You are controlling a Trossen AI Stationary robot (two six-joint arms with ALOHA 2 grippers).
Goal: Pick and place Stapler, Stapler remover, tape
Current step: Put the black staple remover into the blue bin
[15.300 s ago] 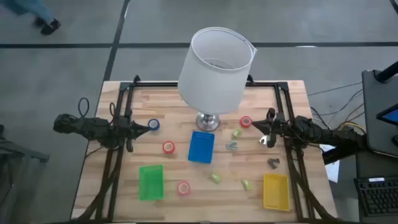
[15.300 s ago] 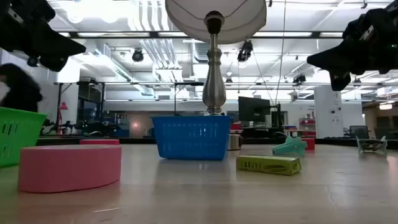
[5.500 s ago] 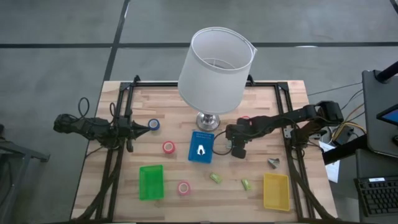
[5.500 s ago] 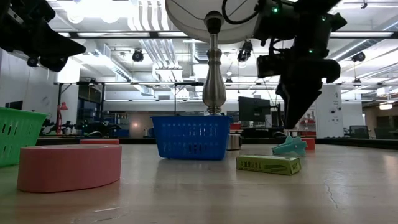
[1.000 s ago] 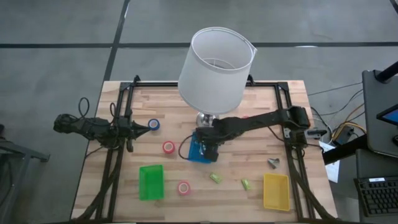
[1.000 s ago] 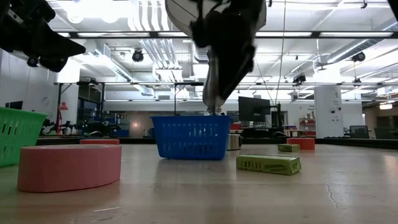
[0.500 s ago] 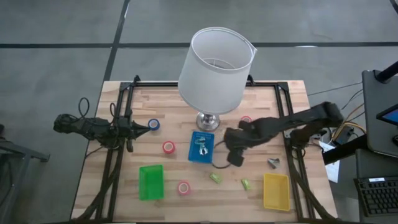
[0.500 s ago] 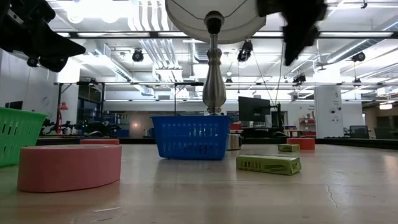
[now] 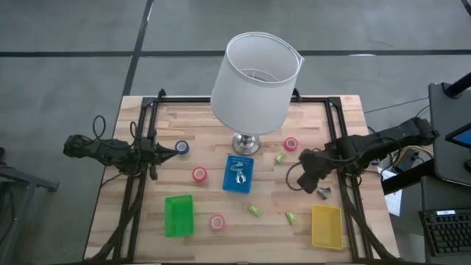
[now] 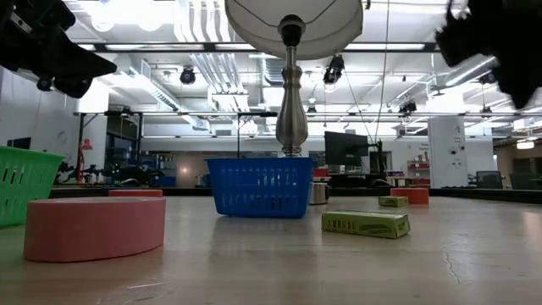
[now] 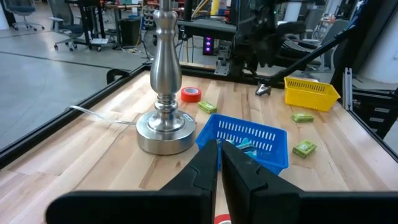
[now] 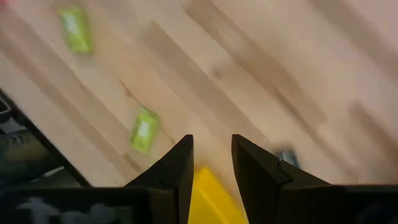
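My right gripper hangs right of centre in the high view, fingers parted, empty, near the dark stapler remover above the yellow bin. Left gripper waits closed at left by the blue tape. Blue bin centre holds a pale remover.

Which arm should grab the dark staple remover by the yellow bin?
Right. The right gripper hangs with jaws open close beside the staple remover and the yellow bin. The left gripper sits shut at the table's far left edge, near the blue tape.
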